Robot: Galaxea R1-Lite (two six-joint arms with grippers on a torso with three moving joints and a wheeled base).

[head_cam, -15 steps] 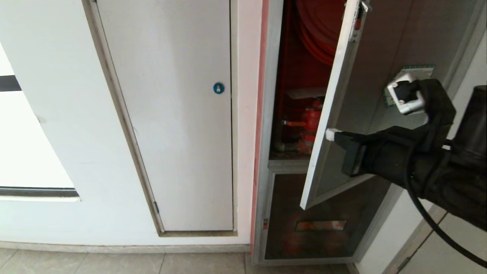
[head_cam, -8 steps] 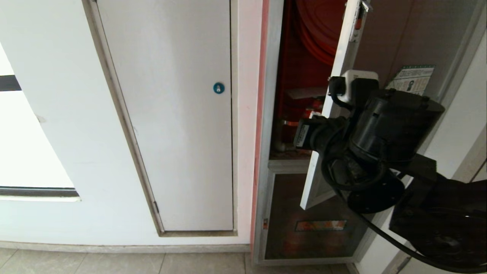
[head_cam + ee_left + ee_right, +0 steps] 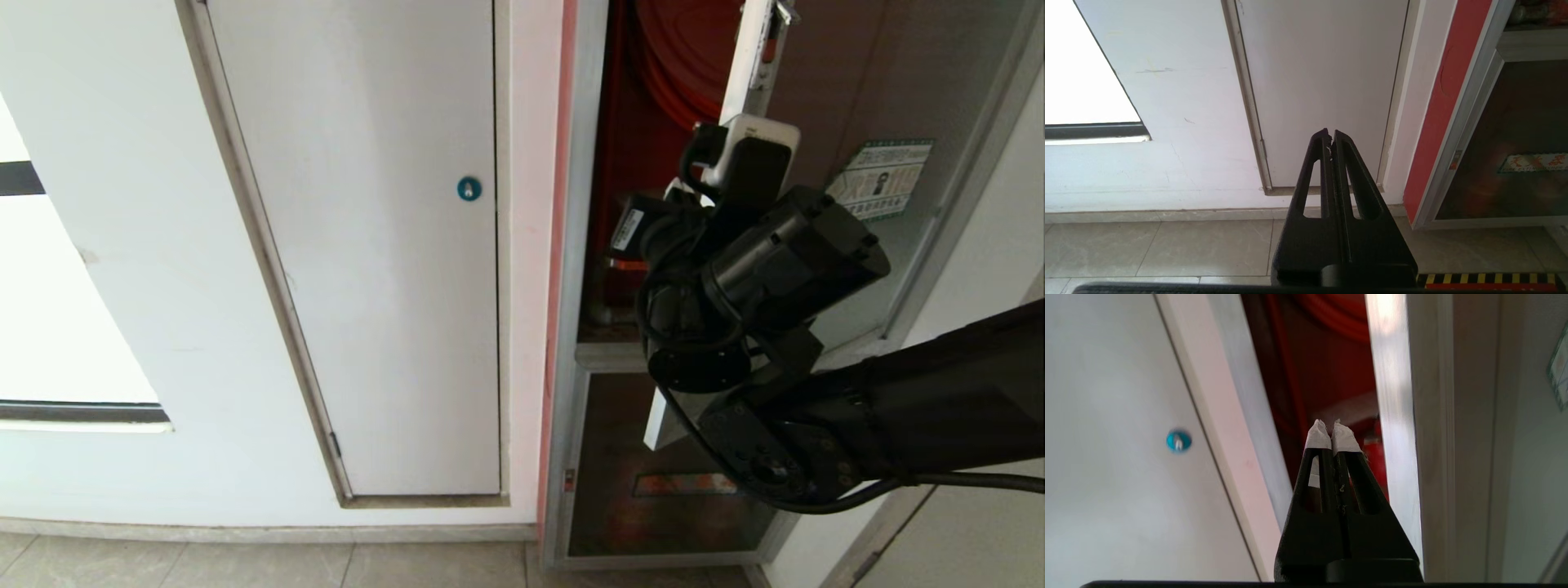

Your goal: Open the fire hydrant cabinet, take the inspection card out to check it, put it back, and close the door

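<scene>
Fingers of the right gripper pressed together, white-taped tips, holding nothing; they point into the gap between the cabinet's left frame post and the free edge of the door. In the head view the right arm comes in from the right and its wrist covers the middle of that door edge; the fingers themselves are hidden there behind the wrist. The door stands partly open, swung out toward the robot, its silver edge just beside the fingertips; cannot tell whether they touch it. A green-edged white sticker shows on the dark glass. Fire hydrant cabinet: red inside, a red hose reel up top, a red valve partly seen behind the arm. The inspection card is not to be made out in any view. Below, a smaller dark panel with a red-lettered sticker. To the left of the cabinet, a white door with a blue round lock. Left gripper low, fingers together and empty, facing the foot of the white door above the tiled floor.
</scene>
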